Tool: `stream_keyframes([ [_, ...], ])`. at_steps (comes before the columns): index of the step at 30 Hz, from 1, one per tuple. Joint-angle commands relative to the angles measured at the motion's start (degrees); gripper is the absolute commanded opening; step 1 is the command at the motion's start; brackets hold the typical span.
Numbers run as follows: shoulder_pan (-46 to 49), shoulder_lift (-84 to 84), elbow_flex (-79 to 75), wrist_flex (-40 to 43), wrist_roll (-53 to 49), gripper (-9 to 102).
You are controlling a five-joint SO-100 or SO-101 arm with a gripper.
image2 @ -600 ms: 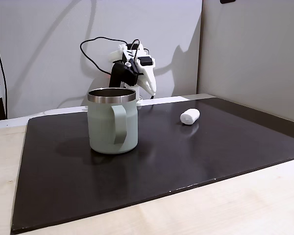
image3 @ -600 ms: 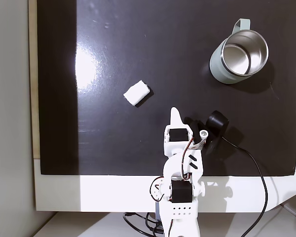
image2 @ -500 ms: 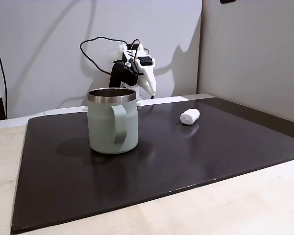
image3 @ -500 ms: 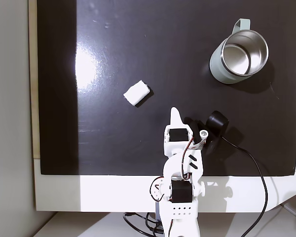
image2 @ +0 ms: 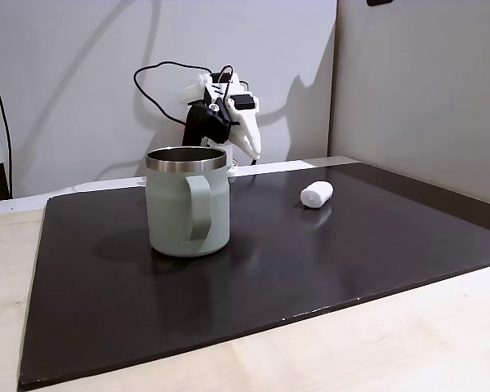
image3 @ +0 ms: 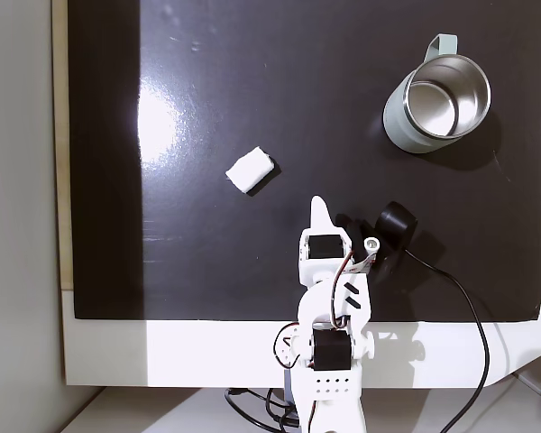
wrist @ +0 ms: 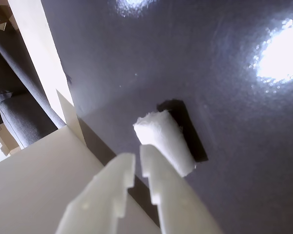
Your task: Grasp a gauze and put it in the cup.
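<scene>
The gauze (image3: 250,170) is a small white roll lying on its side on the black mat (image3: 252,81), left of centre in the top-down fixed view. It also lies right of the cup in the side fixed view (image2: 317,194). The cup (image2: 175,216) is a sage-green mug with a steel rim, standing upright at the mat's far right (image3: 395,122) with nothing inside. My gripper (image3: 319,206) hovers above the mat near the arm's base, below and right of the gauze and apart from it. In the wrist view the gauze (wrist: 166,141) lies just beyond my gripper (wrist: 136,160), whose fingers are together and hold nothing.
A black cable (image3: 464,307) runs from the wrist camera (image3: 397,224) off the mat's near edge. The arm's base (image3: 329,361) stands on a white board. A light wooden tabletop (image2: 376,343) surrounds the mat. Walls stand behind and to the right in the side view.
</scene>
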Motion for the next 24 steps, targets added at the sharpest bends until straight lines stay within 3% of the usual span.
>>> stream_keyframes([
  [1,-0.5,0.5,-0.4,-1.4,-0.3,0],
  [15,-2.3,0.5,-0.9,-2.2,-1.9,0],
  [20,-3.0,-1.3,-10.6,-1.1,-2.8,0],
  [24,-4.6,-17.5,-26.0,4.4,-1.9,0],
])
